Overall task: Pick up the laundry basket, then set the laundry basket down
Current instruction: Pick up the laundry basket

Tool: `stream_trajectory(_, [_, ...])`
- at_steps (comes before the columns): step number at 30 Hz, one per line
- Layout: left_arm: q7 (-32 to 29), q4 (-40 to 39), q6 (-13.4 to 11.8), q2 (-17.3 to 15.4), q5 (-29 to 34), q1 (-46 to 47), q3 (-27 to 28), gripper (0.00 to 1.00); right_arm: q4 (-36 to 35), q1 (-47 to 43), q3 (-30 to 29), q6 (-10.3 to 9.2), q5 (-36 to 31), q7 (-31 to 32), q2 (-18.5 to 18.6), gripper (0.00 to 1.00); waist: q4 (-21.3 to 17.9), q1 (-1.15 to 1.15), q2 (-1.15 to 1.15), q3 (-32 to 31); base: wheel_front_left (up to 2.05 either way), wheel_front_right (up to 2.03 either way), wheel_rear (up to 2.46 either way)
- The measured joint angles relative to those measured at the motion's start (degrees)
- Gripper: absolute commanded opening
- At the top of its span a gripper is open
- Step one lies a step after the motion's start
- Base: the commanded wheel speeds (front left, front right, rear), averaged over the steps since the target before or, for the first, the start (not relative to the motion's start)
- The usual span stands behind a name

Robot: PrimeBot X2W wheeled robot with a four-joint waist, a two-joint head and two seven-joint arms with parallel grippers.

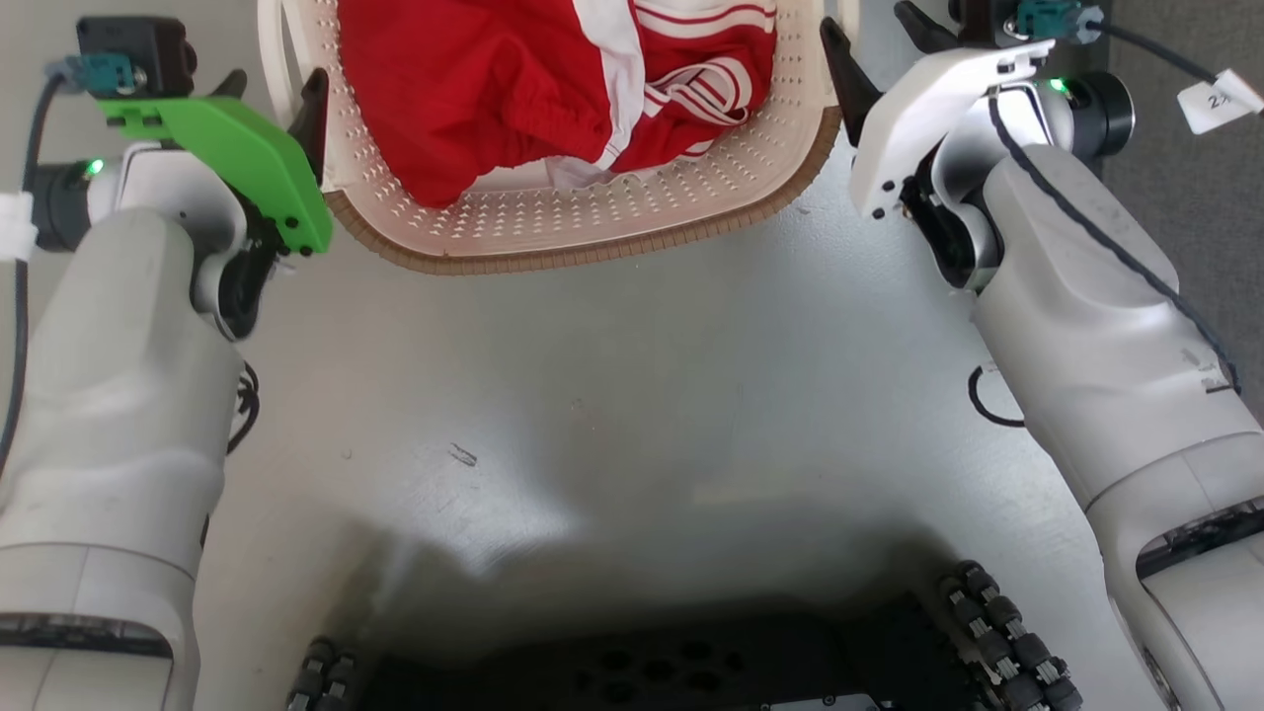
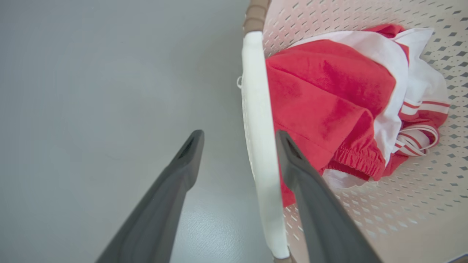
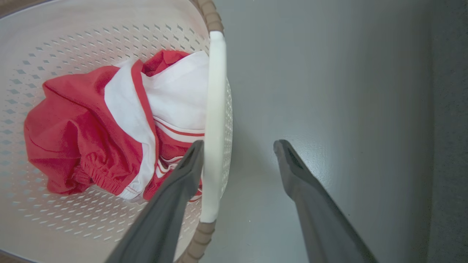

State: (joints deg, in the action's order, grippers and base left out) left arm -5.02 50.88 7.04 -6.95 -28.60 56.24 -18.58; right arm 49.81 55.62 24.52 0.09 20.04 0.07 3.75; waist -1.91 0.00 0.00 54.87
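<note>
Grey floor (image 1: 612,395) runs beyond the robot's dark base (image 1: 691,671). Farther on, left pincer (image 2: 239,135) and right pincer (image 3: 239,144) stand spread, each straddling a loop handle (image 2: 259,146) of the laundry basket (image 1: 592,222), which rests on that floor. Gripping, lifting and setting down seemingly all remain.

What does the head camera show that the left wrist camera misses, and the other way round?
Head view adds: the pale left arm with a green bracket, the pale right arm, and the robot's dark wheeled base. Left wrist view adds: a close look at the basket's white loop handle, standing between that arm's open jaws. Both share: the laundry basket, the red and white clothes in it, and the grey floor.
</note>
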Motion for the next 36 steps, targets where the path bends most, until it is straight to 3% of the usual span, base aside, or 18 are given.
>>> stream_trajectory(10, [-0.99,3.22,0.04,0.59,-1.49,3.22,-0.77,1.0,1.25,3.03,2.94,0.9,3.39,0.26,0.07,1.0,0.35,0.0,0.0,1.8,0.0,0.0,0.0])
stream_trajectory(11, [-0.98,3.6,0.07,0.78,-1.51,3.57,-0.79,0.94,1.44,3.27,3.18,0.91,3.68,0.23,0.05,1.0,0.43,0.0,0.0,1.92,0.0,0.0,0.0])
stream_trajectory(12, [-0.98,3.98,0.08,0.88,-1.56,3.81,-0.89,0.49,1.66,3.47,3.57,0.93,3.9,0.23,0.08,0.0,0.51,0.0,0.0,2.01,0.0,0.0,0.0])
stream_trajectory(13, [-0.96,4.27,0.08,0.87,-1.57,3.94,-1.03,0.0,1.89,3.63,3.85,0.94,3.99,0.21,0.07,0.0,0.57,0.0,0.0,2.07,0.0,0.0,0.0])
stream_trajectory(36, [0.1,11.03,0.52,4.41,-5.19,4.23,-4.07,0.0,9.54,3.71,6.58,1.85,8.11,-2.07,-0.63,0.0,1.4,0.0,0.0,-2.0,0.0,0.0,0.0])
